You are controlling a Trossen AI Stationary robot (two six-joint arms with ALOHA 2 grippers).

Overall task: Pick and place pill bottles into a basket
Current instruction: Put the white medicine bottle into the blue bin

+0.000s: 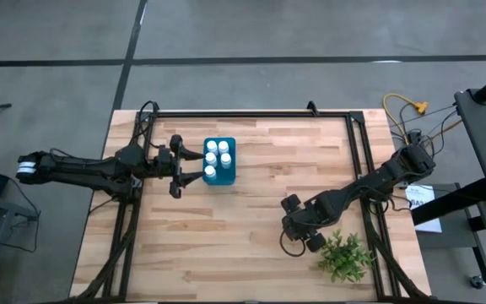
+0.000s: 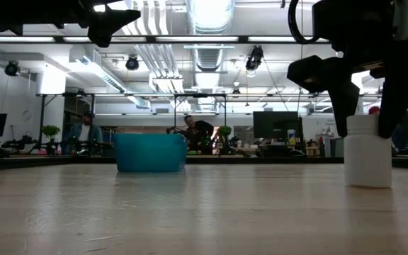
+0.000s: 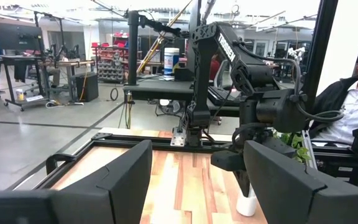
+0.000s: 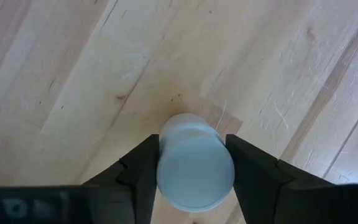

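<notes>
- Here, the right gripper (image 4: pixel 191 171) stands over a white pill bottle (image 4: pixel 195 167) on the wooden table (image 1: pixel 251 228), toward the right and near side, just beside the green plant (image 1: pixel 346 257).
- Its two fingers (image 4: pixel 143 168) sit on either side of the bottle, touching or almost touching it; whether they already clamp it cannot be told, and the bottle stands upright on the table.
- The blue basket (image 1: pixel 229 168) sits on the far left part of the table, with five white bottles (image 1: pixel 218 159) standing inside.
- The left gripper (image 1: pixel 175 168) hangs just left of the basket, jaws apart and empty.
- A person (image 3: pixel 353 106) sits beyond the table.
</notes>
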